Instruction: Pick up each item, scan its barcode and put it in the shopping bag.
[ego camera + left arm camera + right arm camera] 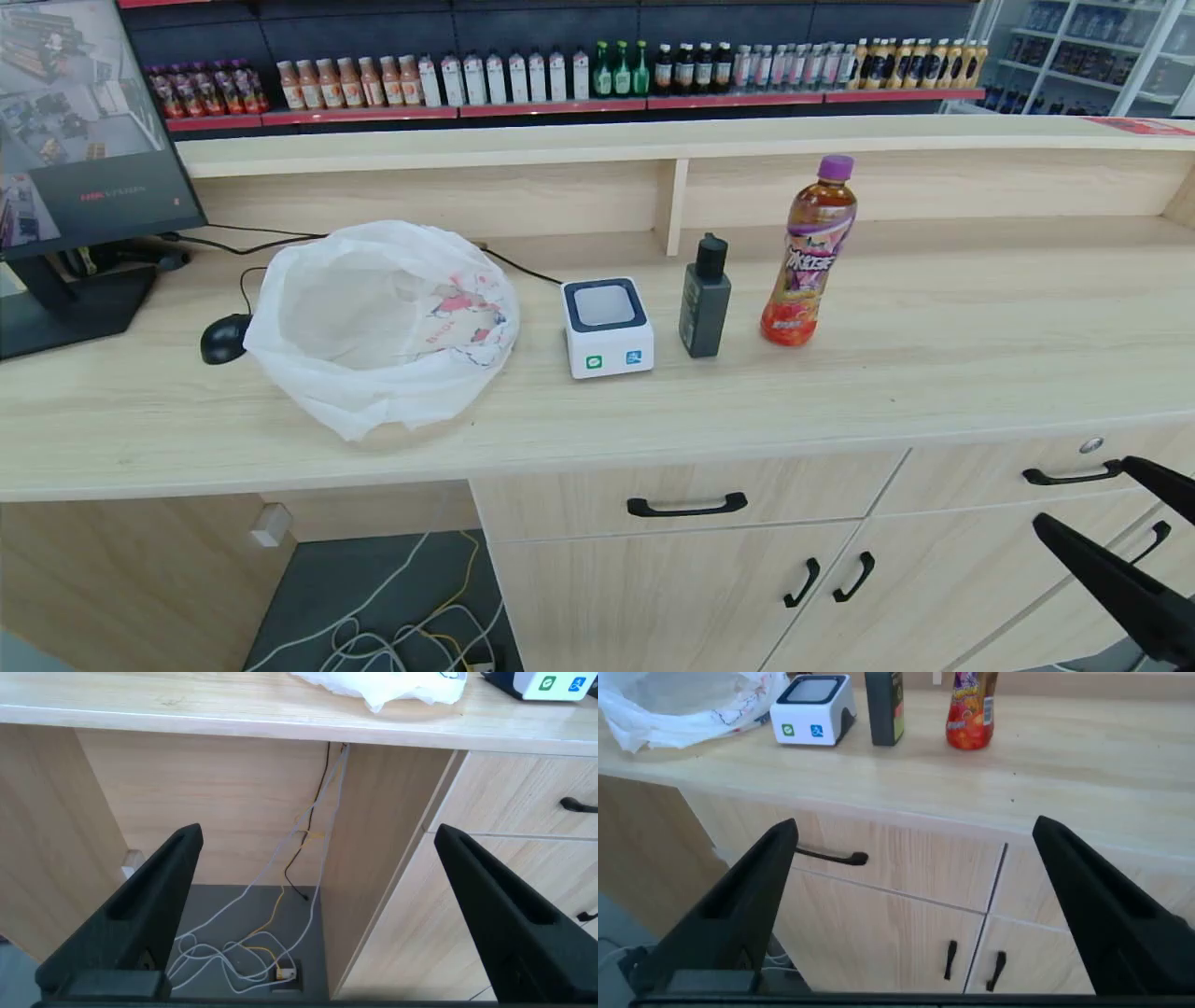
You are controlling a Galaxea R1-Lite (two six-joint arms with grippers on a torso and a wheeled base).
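Observation:
On the wooden counter (934, 355) stand a drink bottle with a purple cap (810, 252) and a dark grey bottle (705, 297), both upright. Left of them sits the white box scanner (607, 327), and further left the open white shopping bag (383, 322). My right gripper (1125, 509) hangs open below the counter's front edge, before the drawers at the right; its view takes in the scanner (813, 709), the grey bottle (884, 707) and the drink bottle (971, 709). My left gripper (318, 905) is open, low before the counter's open bay, with the bag (388, 688) above.
A monitor (75, 131) and a black mouse (224, 338) occupy the counter's left end. Drawers with black handles (686, 507) run under the counter. Loose cables (252, 947) lie on the floor in the bay. A raised shelf runs along the counter's back.

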